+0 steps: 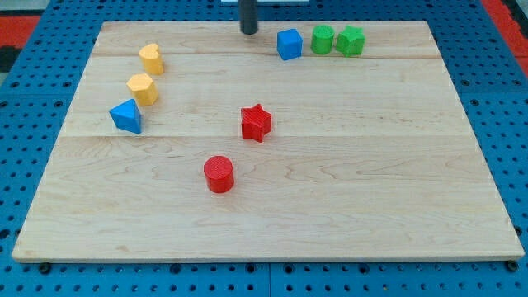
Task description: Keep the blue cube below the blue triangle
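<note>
**A:** Where is the blue cube (289, 44)?

**B:** Near the view's top edge of the table (330, 206), a little right of centre. Just to its right sit two green blocks: the first green block (322, 40) looks rounded or many-sided, and the second green block (350, 40) looks star-shaped. Those two are touching or nearly so; the cube stands slightly apart from them.

**A:** And the blue triangle (126, 116)?

**B:** Far over on the view's left, about midway down that side. So the cube lies higher in the view than the triangle, and well apart from it.

**A:** Where is my tip (249, 31)?

**B:** At the view's top edge of the table, just left of the blue cube, with a small gap between them. The rod runs up out of the picture.

**A:** End effector state?

**B:** There is only a plain rod here, so it is neither released nor clenched and grasps nothing.

**A:** What else is on the table?

**B:** Above the blue triangle, a yellow hexagon (143, 88) almost touching it, and further up a yellow heart (151, 58). Near the middle, a red star (256, 123); below and left of that, a red cylinder (219, 174). The table is pale wood on a blue pegboard (33, 124).
</note>
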You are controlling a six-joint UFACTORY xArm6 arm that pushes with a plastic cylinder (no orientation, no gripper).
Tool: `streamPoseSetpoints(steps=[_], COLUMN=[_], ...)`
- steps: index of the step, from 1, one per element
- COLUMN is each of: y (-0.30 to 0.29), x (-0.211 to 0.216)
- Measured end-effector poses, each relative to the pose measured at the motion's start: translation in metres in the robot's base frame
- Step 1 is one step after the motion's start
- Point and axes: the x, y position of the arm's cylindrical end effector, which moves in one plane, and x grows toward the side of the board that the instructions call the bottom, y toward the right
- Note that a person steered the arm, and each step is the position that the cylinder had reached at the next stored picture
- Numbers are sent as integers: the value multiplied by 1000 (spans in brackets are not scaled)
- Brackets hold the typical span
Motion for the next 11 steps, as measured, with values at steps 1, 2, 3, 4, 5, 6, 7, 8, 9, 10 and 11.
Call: streamPoseSetpoints(steps=[1,2,3,4,5,6,7,8,9,10,11], y=[41,67,39,13,5,-13,-47,-80,-104,-122,-123], x=[8,25,62,96,135,168,194,202,204,226,245])
